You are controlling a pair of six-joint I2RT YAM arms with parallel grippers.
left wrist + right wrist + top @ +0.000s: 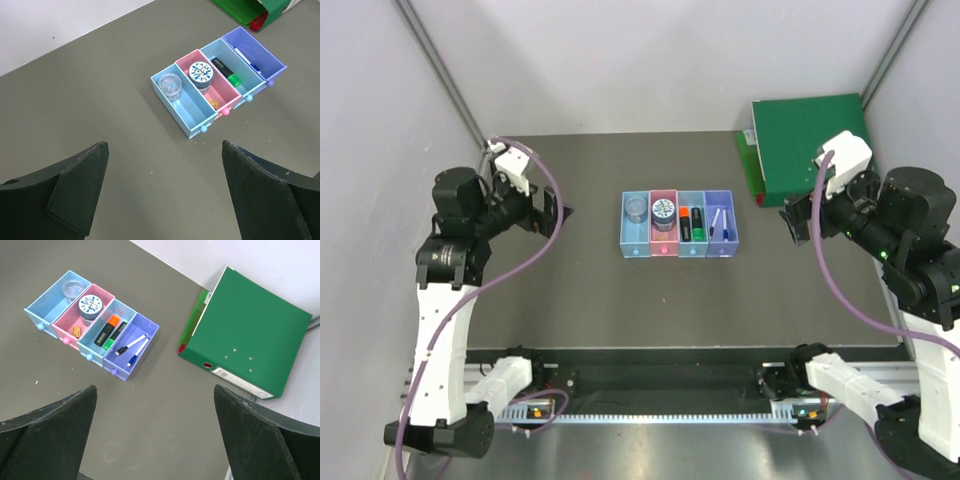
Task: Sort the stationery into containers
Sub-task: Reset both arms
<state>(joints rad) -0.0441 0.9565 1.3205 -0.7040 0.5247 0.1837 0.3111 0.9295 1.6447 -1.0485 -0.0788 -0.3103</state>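
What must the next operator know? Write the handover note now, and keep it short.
Grippers: left gripper and right gripper both have fingers open, empty, raised off the table.
Things: clear tub in the left light blue bin; blue tin and orange block in the pink bin; orange-capped highlighter and green-capped highlighter in the second light blue bin; black-capped pen and blue-capped pen in the purple bin.
Done: all stationery in view is binned.
Left: nothing visible. The green binder stays out.
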